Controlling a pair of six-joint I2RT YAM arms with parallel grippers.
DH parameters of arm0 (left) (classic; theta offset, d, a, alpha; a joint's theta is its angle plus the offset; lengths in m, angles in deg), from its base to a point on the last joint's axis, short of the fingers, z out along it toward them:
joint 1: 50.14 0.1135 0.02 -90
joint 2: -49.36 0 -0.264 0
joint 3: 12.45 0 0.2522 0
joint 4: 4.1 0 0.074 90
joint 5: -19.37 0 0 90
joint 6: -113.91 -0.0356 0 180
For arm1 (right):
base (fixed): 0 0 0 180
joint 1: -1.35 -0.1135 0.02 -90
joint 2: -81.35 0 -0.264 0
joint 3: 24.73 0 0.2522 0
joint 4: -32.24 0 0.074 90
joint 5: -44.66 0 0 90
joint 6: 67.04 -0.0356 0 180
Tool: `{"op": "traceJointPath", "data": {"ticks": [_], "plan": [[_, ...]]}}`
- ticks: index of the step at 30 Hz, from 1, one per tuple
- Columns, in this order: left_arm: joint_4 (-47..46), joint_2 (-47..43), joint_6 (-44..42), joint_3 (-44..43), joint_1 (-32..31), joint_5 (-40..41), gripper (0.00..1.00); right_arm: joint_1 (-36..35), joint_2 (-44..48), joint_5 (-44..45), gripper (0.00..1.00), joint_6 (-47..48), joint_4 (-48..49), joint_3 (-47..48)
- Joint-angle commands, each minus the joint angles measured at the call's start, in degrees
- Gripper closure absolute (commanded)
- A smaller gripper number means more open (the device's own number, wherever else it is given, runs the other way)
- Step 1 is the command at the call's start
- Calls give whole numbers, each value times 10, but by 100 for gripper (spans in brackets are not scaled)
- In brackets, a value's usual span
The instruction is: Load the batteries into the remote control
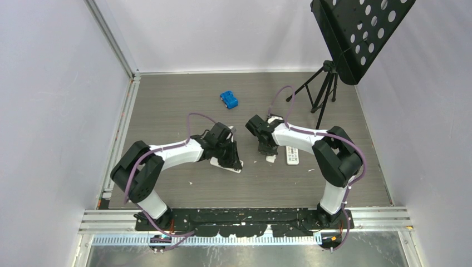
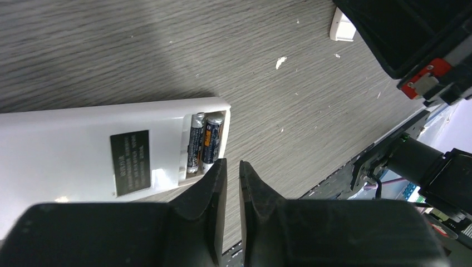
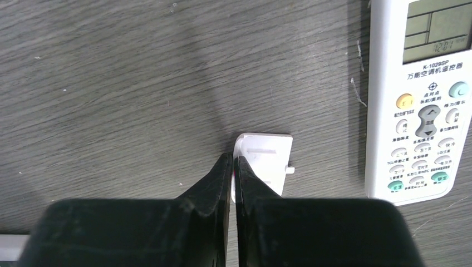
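Note:
The white remote control [image 2: 83, 150] lies back-up on the table, with a black label and an open battery slot at its right end. Two dark batteries [image 2: 203, 142] lie side by side in the slot. My left gripper [image 2: 232, 166] hovers just off that end, jaws nearly together and empty. In the top view it [image 1: 234, 158] stands over the remote [image 1: 225, 165]. My right gripper [image 3: 232, 161] is shut on the left edge of the small white battery cover [image 3: 267, 158], which rests on the table [image 1: 271, 159].
A second white remote [image 3: 423, 100] with display and buttons lies face-up just right of the cover, also seen from above [image 1: 292, 155]. A blue toy car [image 1: 229, 99] sits farther back. A black tripod stand [image 1: 325, 89] is at the back right.

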Motion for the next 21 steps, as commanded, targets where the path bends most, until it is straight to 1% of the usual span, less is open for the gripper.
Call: {"op": "traceJointPath", "data": {"ticks": [1,14,21], "plan": [[-32,18,6,-27,-6,6,87,2,0,-7,90,-6,31,-19],[-21,27,1,-37,-9,24,100,3,-2,-13,93,-5,41,-28],[-2,25,-11,-42,-10,39,100,3,-5,-18,94,-4,47,-31]]}}
